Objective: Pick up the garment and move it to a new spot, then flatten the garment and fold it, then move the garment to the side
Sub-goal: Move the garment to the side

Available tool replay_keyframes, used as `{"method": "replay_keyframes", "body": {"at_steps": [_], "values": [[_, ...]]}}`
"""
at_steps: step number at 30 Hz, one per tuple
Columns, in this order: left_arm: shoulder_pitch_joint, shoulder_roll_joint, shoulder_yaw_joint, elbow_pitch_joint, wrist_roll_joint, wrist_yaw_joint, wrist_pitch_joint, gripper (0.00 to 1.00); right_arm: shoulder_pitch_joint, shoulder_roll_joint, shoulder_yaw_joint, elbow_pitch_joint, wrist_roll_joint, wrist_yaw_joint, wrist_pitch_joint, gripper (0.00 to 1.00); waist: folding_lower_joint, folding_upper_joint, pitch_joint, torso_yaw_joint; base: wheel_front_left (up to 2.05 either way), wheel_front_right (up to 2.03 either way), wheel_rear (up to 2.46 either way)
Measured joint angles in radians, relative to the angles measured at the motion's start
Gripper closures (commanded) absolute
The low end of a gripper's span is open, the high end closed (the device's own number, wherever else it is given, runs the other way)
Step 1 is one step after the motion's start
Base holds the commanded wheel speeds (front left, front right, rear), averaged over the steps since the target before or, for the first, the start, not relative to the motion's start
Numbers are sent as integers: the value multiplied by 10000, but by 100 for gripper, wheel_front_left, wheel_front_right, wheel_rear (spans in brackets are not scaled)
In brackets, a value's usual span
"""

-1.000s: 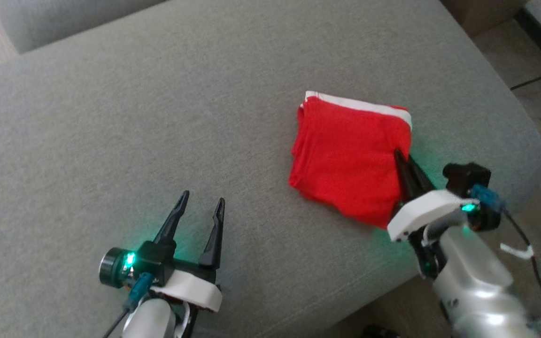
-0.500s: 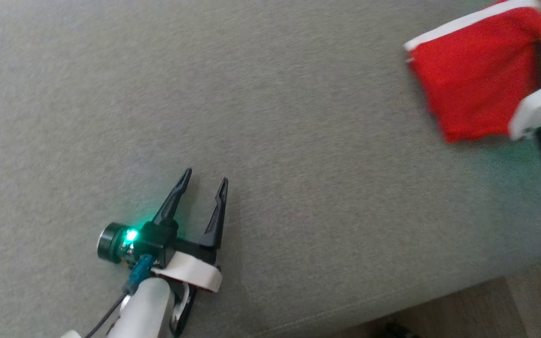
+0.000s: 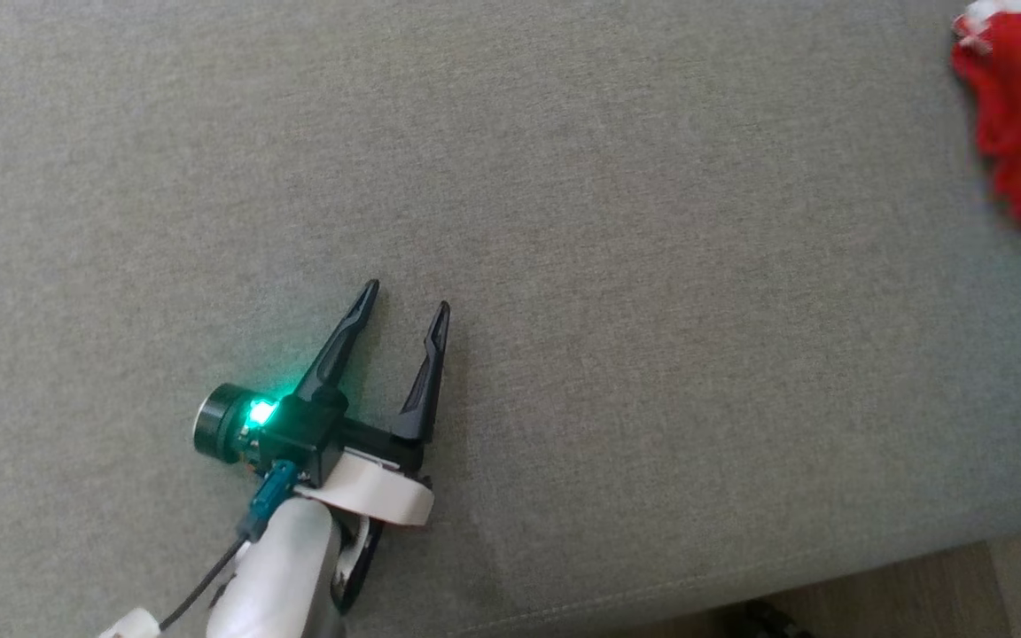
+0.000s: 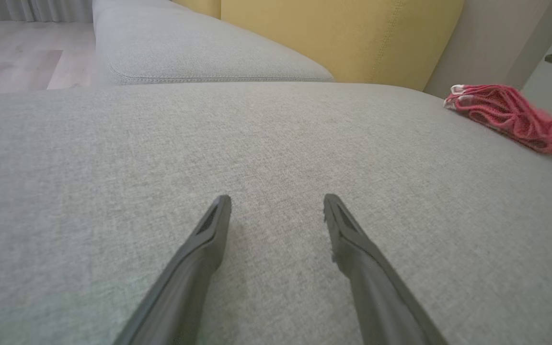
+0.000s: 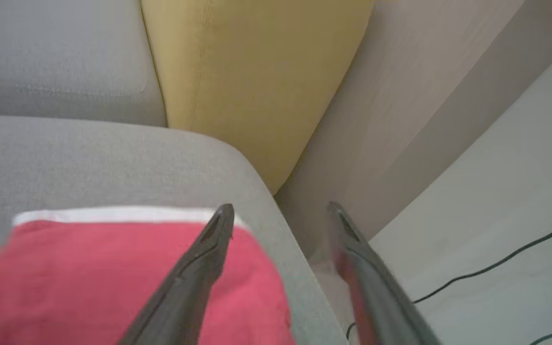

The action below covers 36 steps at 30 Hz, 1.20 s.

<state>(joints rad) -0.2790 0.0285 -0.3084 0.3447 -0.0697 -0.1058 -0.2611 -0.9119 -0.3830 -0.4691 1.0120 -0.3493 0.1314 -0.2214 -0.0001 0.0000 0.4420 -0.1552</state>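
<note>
The head camera has been swung leftward over the past second, so the folded red jersey [image 3: 1020,115], then mid-frame, is now cut off at the upper right edge of the head view. The shift is the camera's, and the cloth's too. The right pincer [image 5: 281,206], drawn narrow at the jersey's right edge a second ago, is now spread wide and holds nothing. One finger hangs over the red mesh and the other reaches out past the rounded corner of the grey sofa cushion [image 3: 652,266]. The jersey is left lying just below and to the left of that pincer, folded into a compact stack with its white trim on the far side. The release is judged to have been made there because the task's last step asks for the garment to be set aside. The left pincer [image 3: 408,295] is held low over bare cushion, fingers parted wide and empty, with the jersey well off to its right and farther ahead. It appears to be parked there to leave the right arm room. A yellow backrest [image 5: 257,72] is seen beyond the right pincer, and a black cable [image 5: 496,263] on the floor to its right. The task is judged all but finished.
</note>
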Motion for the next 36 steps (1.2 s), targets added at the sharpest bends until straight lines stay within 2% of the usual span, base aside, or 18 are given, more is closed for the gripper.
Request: {"method": "replay_keyframes", "body": {"at_steps": [4,7,10,14,17,27,36], "values": [[0,2,194,84,-19,65,2,0,1,1081,77,-483,-178,0,-267,0,1,0,-239,-42,0,0,0],[4,56,376,188,-136,270,15,0,122,2056,811,-1235,240,0,-293,0,2,0,-522,-28,0,0,0],[48,104,510,263,-242,454,15,0,485,2554,1726,-2006,1074,0,-299,0,1,0,-850,67,0,0,0],[341,121,593,265,-357,721,15,0,1703,2784,2880,-2638,2000,0,-311,0,0,0,-1317,334,0,0,0],[514,121,709,280,-428,817,15,0,2437,2892,3285,-2750,2324,0,-311,0,0,0,-1544,528,0,0,0],[1423,144,1220,522,-443,1160,17,0,5079,3206,4008,-3131,3453,0,-309,0,-1,0,-2782,1492,0,0,0],[2166,138,1808,617,-418,1501,21,0,6383,3264,4732,-3712,4792,0,-309,0,-2,0,-3851,1781,0,0,0]]}}
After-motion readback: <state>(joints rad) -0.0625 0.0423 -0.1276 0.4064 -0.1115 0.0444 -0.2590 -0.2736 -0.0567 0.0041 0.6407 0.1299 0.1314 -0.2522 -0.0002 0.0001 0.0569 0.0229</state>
